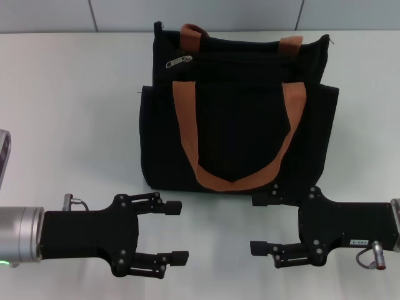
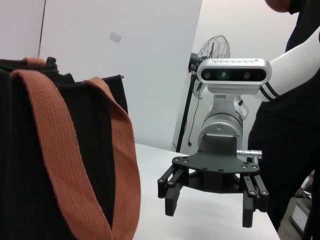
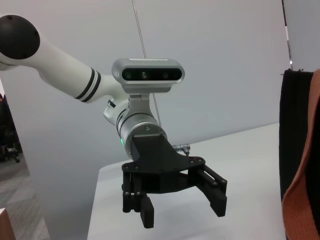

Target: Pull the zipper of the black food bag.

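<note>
A: Quick pass. Where's the black food bag (image 1: 237, 106)?

B: Middle of the white desk (image 1: 69, 100), standing with its front panel facing the robot, brown-orange straps (image 1: 187, 122) looped across it. The zipper (image 1: 179, 61) is a small silver pull near the bag's far edge, toward the robot's left end of the zip line.

A: Grippers?

B: Left gripper (image 1: 177, 231) sits low over the desk, near side of the bag, off its left corner, fingers spread wide, holding nothing. Right gripper (image 1: 260, 224) is mirrored on the right, one finger just at the bag's near edge, also spread and empty. The two point at each other.

A: So the step is?

B: My read: nothing started, approach to the pull comes first. The pull sits on the left, so the left arm looks like the natural one to take it; the right could pin the bag.

A: Tips for doing it well?

B: Come in from above past the strap, don't snag it. Pinch the tab itself, not the fabric. Then drag along the zip line toward the right end, keeping low so the tab doesn't slip out. Soft bag will likely slide or bunch unless braced.
</note>
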`<state>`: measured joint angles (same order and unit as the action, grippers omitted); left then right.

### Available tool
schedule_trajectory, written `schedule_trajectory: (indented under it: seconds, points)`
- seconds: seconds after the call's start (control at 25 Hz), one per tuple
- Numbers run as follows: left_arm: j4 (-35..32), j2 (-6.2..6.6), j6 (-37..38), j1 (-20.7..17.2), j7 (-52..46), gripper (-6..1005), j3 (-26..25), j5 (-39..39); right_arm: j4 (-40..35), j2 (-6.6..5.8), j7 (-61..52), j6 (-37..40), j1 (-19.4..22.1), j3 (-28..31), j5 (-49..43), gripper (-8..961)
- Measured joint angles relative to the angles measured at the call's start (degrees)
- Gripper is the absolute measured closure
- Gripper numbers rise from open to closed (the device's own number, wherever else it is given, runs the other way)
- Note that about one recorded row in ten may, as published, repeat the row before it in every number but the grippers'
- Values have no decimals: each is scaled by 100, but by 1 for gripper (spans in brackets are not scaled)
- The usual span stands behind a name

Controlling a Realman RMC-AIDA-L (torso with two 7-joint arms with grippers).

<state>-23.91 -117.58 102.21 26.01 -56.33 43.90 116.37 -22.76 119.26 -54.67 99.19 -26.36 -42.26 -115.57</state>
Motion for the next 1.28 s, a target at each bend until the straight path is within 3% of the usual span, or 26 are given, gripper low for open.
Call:
schedule_trajectory:
  seconds: [0.56,0.68,0.8,0.88,0.92,1.0,1.12,1.28]
  points:
    - [6,-11,32,-2,55,185,-75,-74,0,0,0,-14,-10,-2,0,135]
    - [53,-74,273,26,345,189,-254,-210,-3,0,0,-14,-10,4,0,135]
    - [175,-105,549,29,754,192,-390,-651,-1,0,0,-14,-5,7,0,135]
    - [309,-103,709,-9,1026,194,-420,-1225,0,0,0,-15,-2,7,0,135]
    - [381,-99,771,-140,1216,195,-475,-2074,0,0,0,-16,-1,8,0,135]
    - [401,-102,746,-222,1250,198,-530,-2481,0,0,0,-18,3,8,0,135]
    - [537,-96,464,-327,1249,201,-795,-3271,0,0,0,-20,22,8,1,135]
    - [556,6,-307,-255,1112,205,-965,-3362,-3,0,0,-22,40,8,3,135]
